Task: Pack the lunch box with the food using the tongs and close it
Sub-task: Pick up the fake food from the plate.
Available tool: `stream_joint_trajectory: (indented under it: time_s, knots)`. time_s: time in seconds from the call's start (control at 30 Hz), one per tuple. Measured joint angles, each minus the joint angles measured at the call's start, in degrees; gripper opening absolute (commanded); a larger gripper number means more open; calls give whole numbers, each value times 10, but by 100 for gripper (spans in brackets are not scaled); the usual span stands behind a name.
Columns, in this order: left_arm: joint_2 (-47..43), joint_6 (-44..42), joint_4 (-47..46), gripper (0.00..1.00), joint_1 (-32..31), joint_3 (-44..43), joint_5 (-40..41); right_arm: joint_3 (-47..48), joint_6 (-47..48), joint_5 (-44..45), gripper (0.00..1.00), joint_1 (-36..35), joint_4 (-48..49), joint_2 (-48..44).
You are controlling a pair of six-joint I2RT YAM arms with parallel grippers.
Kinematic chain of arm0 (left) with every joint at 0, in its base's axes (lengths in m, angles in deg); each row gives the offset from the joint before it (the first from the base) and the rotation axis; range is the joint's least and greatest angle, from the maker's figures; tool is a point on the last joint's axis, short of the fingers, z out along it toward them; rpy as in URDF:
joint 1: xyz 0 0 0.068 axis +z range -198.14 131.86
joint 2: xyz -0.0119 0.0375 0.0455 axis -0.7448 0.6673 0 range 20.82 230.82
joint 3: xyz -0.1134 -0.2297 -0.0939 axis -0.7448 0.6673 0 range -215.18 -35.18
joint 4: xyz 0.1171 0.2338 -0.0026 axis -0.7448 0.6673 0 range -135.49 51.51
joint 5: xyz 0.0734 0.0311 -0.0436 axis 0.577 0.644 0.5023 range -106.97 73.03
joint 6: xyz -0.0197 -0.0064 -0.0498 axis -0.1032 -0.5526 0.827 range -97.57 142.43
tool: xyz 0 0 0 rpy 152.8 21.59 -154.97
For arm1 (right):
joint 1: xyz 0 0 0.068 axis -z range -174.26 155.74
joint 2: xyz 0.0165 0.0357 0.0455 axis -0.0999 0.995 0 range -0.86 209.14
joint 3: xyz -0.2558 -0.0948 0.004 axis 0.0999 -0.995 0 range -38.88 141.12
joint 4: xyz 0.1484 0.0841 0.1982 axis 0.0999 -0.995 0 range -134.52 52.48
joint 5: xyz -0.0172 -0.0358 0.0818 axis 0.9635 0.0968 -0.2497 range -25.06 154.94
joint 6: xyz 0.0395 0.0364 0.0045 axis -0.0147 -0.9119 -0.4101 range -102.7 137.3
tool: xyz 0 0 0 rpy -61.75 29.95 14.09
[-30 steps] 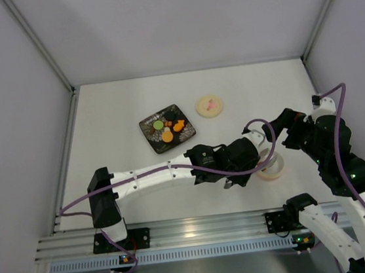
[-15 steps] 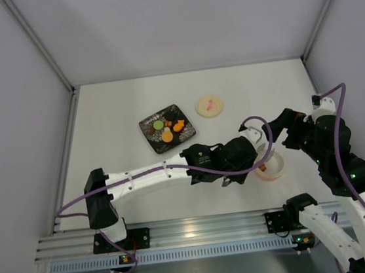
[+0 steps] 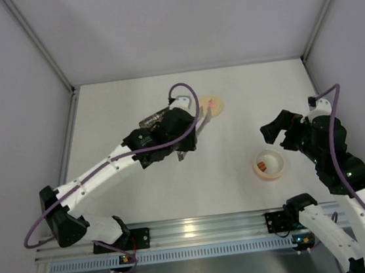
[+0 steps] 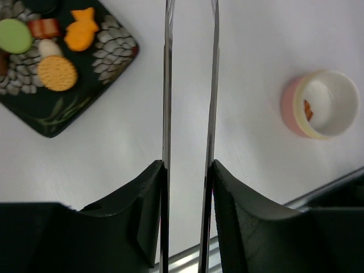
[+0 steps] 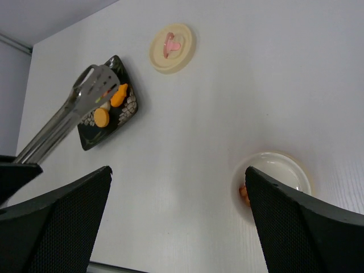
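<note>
My left fingers (image 4: 149, 196) are clenched on the tongs (image 4: 167, 85), one finger against each metal arm. The two arms run straight up the middle of the left wrist view, parallel, with a narrow gap between them. The plate (image 4: 114, 57) sits in the upper left of that view. The food lies on it: a green round (image 4: 14, 35), an orange fish shape (image 4: 79, 35), a round cracker (image 4: 57, 73), a small cream piece (image 4: 50, 48) and a reddish-brown one (image 4: 44, 27). The lunch box (image 4: 293, 105) stands open at the right, well apart from the plate, with one orange piece (image 4: 307, 109) inside against its wall. In the right wrist view the tong tips hang over the plate's upper edge. In the top view the lid (image 3: 210, 105) lies flat on the bench (image 3: 113, 105) just right of my left wrist, pink mark up. My right fingers (image 5: 296, 216) are released and spread wide, grasping nothing, above the bench near the lunch box at the lower right.
</note>
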Motion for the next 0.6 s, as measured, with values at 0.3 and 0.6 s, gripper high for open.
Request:
stream_joint_trajectory:
  time_s: [0.3, 0.6]
  knots:
    - [-56, 2, 2, 44, 152, 116, 12, -22, -1, -17, 100, 0, 6, 3]
    - [-50, 2, -1, 47, 187, 170, 12, -27, 0, -27, 99, 0, 5, 5]
